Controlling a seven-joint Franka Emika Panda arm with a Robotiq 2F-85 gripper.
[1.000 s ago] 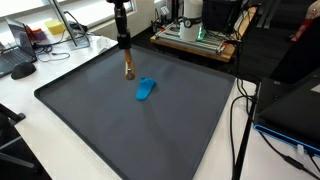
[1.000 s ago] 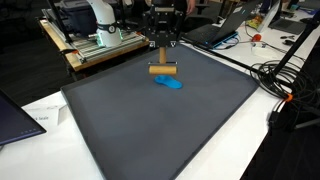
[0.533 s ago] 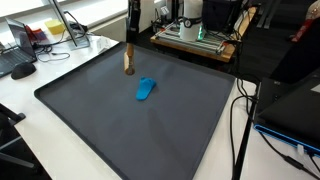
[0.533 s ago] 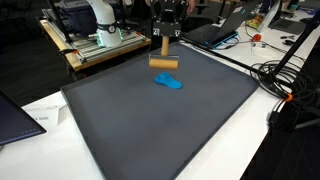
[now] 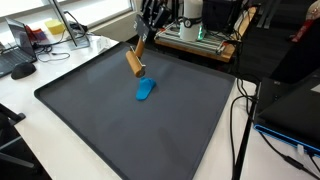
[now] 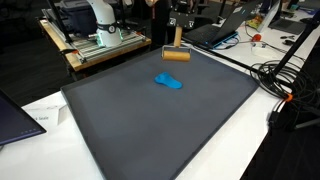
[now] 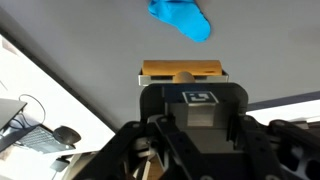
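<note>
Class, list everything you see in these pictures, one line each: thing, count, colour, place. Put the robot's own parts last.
wooden roller: one, light brown, in the air over the mat's far edge, held by its handle
blue lump: one, blue, lying on the mat below the roller
mat: one, dark grey, spread over the table
table: one, white, under the mat
cables: several, black, on the table beside the mat
end effector: one, black, shut on the roller's handle

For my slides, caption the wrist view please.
Jaws shut on a wooden roller above the grey mat, blue lump just beyond.
</note>
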